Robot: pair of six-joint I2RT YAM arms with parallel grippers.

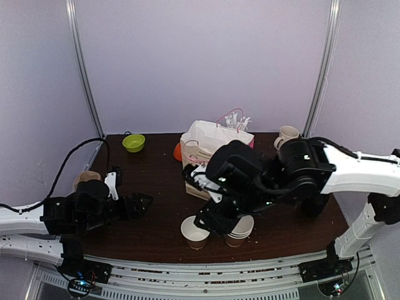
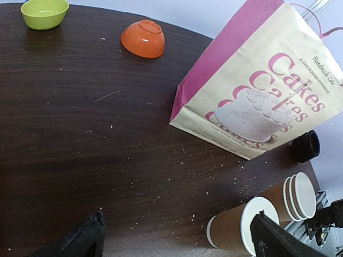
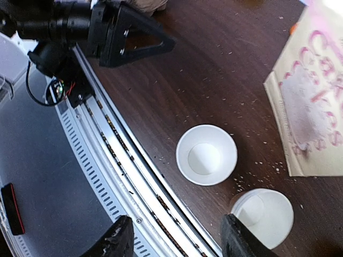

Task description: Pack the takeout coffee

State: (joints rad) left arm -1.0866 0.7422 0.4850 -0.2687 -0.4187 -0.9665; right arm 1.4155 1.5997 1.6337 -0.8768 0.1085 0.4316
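1. The takeout coffee cup (image 3: 206, 155) stands upright near the table's (image 1: 156, 240) 6 o'clock edge, its white inside showing.
2. A stack of paper cups (image 1: 240, 229) stands just beside it at its 3 o'clock, and the cake bag (image 2: 257, 91) stands near at 12 o'clock.
3. The right gripper (image 3: 178, 219) hangs above and close to the cup, jaws parted and empty.
4. The left gripper (image 1: 142, 203) hovers at the cup's 9 o'clock, well apart from it, jaws spread wide, holding nothing.
5. A black lid stack (image 2: 306, 145) sits just beside the bag's corner. A green bowl (image 2: 44, 12) and an upturned orange bowl (image 2: 142, 38) lie toward the table's 11 o'clock.
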